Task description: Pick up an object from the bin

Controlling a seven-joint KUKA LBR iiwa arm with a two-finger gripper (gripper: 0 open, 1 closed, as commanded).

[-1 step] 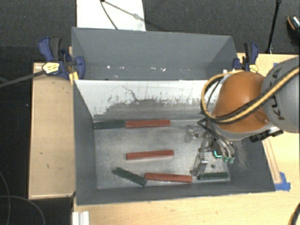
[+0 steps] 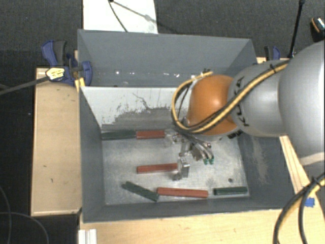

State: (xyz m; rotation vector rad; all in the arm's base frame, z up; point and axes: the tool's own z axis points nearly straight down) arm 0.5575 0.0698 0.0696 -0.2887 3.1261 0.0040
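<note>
- Grey metal bin (image 2: pixel 152 60) seen from above, with sloped walls and a scuffed, speckled floor.
- Arm (image 2: pixel 284 95) in over the right edge, bent down toward the floor; orange cover (image 2: pixel 208 103) at the wrist, yellow-and-black cables (image 2: pixel 177 105) looped round its left side.
- Gripper (image 2: pixel 181 171) low near the middle of the floor, a little toward the right wall, pointing down.
- Apart or together: cannot tell, the tip being small and crowded by its own metal parts.
- Middle red-brown bar (image 2: pixel 155 169): flat, long and thin, lying about parallel to the near edge in the middle of the floor. Right end meeting the gripper tip; clamped or only touched, cannot tell.
- Far red-brown bar (image 2: pixel 150 134): same kind, lying along the foot of the far wall, left of the wrist.
- Far dark green bar (image 2: pixel 118 134): end to end with the far red-brown bar, reaching toward the far left corner.
- Tilted dark green bar (image 2: pixel 139 191): near the near edge, toward the left corner, slanting down to the right.
- Near red-brown bar (image 2: pixel 183 192): along the near edge, its left end just beside the tilted dark green bar's lower end, below the gripper and apart from it.
- Short dark green bar (image 2: pixel 230 190): along the near edge toward the near right corner, just beside the near red-brown bar's right end, with a small gap between.
</note>
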